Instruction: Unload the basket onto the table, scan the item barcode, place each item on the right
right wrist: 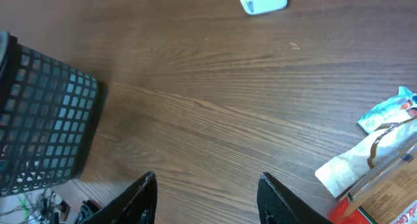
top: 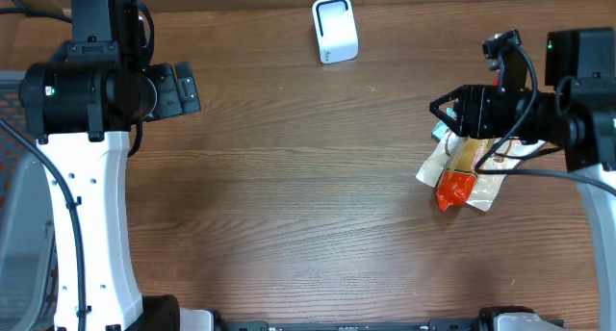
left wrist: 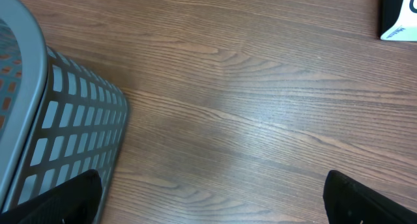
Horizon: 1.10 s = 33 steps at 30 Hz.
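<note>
Snack packet [top: 458, 189] lies beside right end effector [top: 441, 113]

1. The left arm [top: 87, 196] runs up the left side, and its wrist turns the left gripper [top: 195, 92] to point right.
2. Its 2 fingers [left wrist: 71, 198] stand spread wide.
3. The right arm [top: 602, 216] comes in from the right, and the right gripper [top: 441, 110] points left.
4. Its 2 fingers [right wrist: 140, 198] stand partly apart, closer together than the left's.
</note>
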Each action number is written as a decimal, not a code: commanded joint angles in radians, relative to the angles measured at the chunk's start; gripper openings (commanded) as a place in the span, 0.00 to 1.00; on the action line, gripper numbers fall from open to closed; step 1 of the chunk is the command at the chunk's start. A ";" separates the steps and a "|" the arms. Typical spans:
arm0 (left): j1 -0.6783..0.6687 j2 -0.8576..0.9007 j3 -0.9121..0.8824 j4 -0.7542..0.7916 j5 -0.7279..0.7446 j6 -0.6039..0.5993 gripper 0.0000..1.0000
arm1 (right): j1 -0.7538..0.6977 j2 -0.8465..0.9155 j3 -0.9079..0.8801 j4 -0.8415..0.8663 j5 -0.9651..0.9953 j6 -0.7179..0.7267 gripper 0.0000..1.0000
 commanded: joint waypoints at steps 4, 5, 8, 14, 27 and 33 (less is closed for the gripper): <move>-0.002 -0.004 0.005 0.001 0.004 -0.006 1.00 | 0.016 -0.115 0.015 0.011 -0.016 -0.001 0.51; -0.002 -0.004 0.005 0.001 0.004 -0.006 1.00 | 0.016 -0.127 0.015 0.015 -0.016 -0.001 0.52; -0.002 -0.004 0.005 0.000 0.004 -0.006 1.00 | 0.016 -0.177 0.015 0.033 -0.015 -0.002 0.58; -0.002 -0.004 0.005 0.001 0.004 -0.006 1.00 | 0.016 -0.250 0.015 0.038 -0.012 -0.002 0.63; -0.002 -0.004 0.005 0.001 0.004 -0.006 1.00 | 0.016 -0.319 0.015 0.032 -0.013 -0.001 1.00; -0.002 -0.004 0.005 0.001 0.004 -0.006 1.00 | 0.016 -0.319 0.015 0.039 -0.013 -0.001 1.00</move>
